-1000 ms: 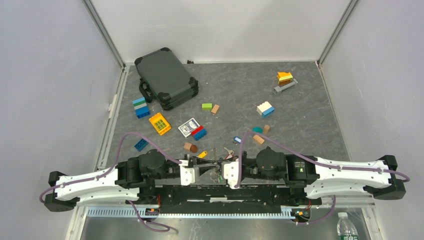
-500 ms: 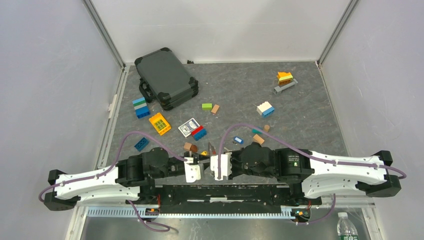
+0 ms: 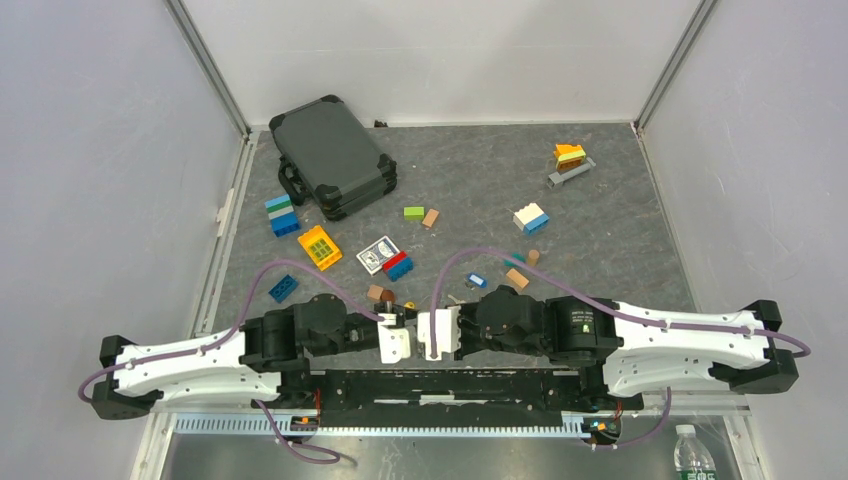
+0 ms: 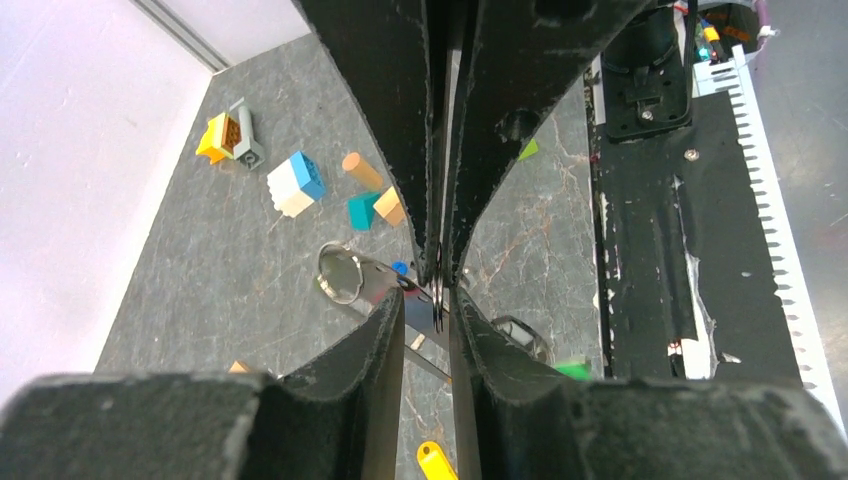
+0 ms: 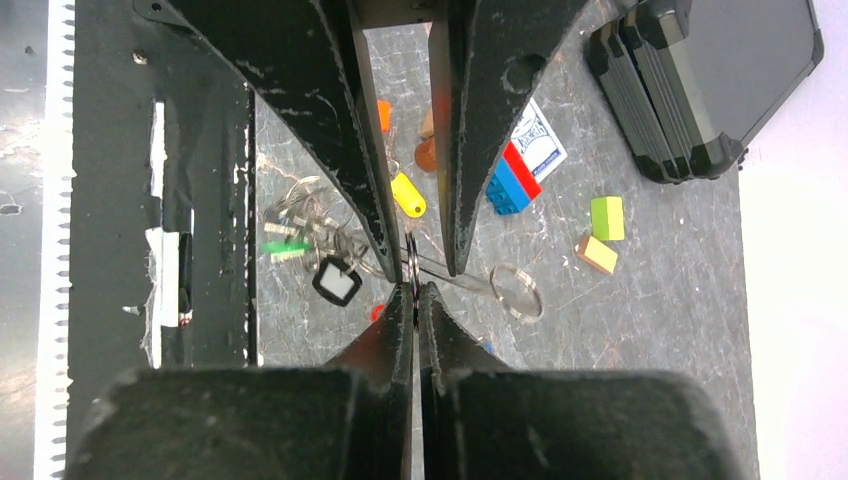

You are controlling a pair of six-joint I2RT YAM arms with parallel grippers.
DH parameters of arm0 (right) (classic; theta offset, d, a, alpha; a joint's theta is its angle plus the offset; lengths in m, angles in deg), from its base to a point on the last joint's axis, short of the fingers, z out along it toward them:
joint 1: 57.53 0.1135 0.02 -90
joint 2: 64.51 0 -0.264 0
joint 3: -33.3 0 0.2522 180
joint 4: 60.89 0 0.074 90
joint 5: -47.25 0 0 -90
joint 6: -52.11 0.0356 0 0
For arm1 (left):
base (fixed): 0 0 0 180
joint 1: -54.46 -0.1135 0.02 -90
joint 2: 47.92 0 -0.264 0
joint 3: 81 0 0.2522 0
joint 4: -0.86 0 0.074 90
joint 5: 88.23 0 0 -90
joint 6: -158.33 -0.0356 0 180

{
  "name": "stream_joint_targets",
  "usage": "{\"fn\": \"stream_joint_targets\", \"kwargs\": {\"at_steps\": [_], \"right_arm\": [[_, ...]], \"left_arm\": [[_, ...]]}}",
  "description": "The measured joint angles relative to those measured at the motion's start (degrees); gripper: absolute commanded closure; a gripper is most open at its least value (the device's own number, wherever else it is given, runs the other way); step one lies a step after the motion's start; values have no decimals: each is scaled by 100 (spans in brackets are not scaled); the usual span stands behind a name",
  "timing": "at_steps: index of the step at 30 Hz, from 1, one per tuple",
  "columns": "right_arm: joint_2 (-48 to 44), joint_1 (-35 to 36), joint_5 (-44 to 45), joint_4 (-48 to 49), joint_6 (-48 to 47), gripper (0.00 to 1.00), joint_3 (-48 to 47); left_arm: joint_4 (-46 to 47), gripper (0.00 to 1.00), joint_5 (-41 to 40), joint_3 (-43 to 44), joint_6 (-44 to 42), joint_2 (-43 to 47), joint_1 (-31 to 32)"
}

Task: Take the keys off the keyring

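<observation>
The keyring (image 5: 412, 262) is a thin grey metal loop, held edge-on above the table. My right gripper (image 5: 415, 288) is shut on it; it meets the left gripper at the near middle of the top view (image 3: 428, 328). My left gripper (image 4: 428, 300) is slightly open, its two fingers either side of the ring (image 4: 437, 300) with a gap showing; it also shows in the top view (image 3: 405, 328). Keys hang or lie below: a yellow head (image 5: 405, 193), a green one (image 5: 285, 245), a black one (image 5: 337, 283), a red one (image 5: 377, 312). A round ring (image 5: 515, 292) sits to the side.
A dark hard case (image 3: 333, 155) stands at the back left. A playing-card box (image 3: 377, 253) with a red-blue brick (image 3: 398, 265) lies mid-table. Loose bricks are scattered: yellow (image 3: 319, 246), blue (image 3: 281, 288), white-blue (image 3: 530, 217), orange-grey (image 3: 570, 160). The black base rail (image 3: 450, 385) runs beneath the grippers.
Both grippers are still together at the near middle; they have moved only slightly. The keyring now sits between their fingertips.
</observation>
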Motion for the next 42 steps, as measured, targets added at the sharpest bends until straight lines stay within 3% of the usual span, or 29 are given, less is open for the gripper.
{"fn": "stream_joint_targets", "kwargs": {"at_steps": [4,7,13,16,20,30,42], "right_arm": [[24,0,-17,0,2,100,0],[24,0,-22,2,9,100,0],[28,0,-42,-24,15,100,0],[-7,0,-61,9,-11,94,20],[-321,0,-111,520,-103,89,387],[-1045,7,-240,1908,-343,86,1412],[-1021,26,-107,2275,-463,82,1703]], "left_arm": [[28,75,2,0,0,-28,0],[31,97,26,0,0,-52,0],[24,98,122,2,-24,-61,0],[37,98,125,0,-24,-28,0],[92,98,177,-22,-22,111,0],[315,98,304,-173,15,378,-4],[293,98,304,-238,90,396,-17]]}}
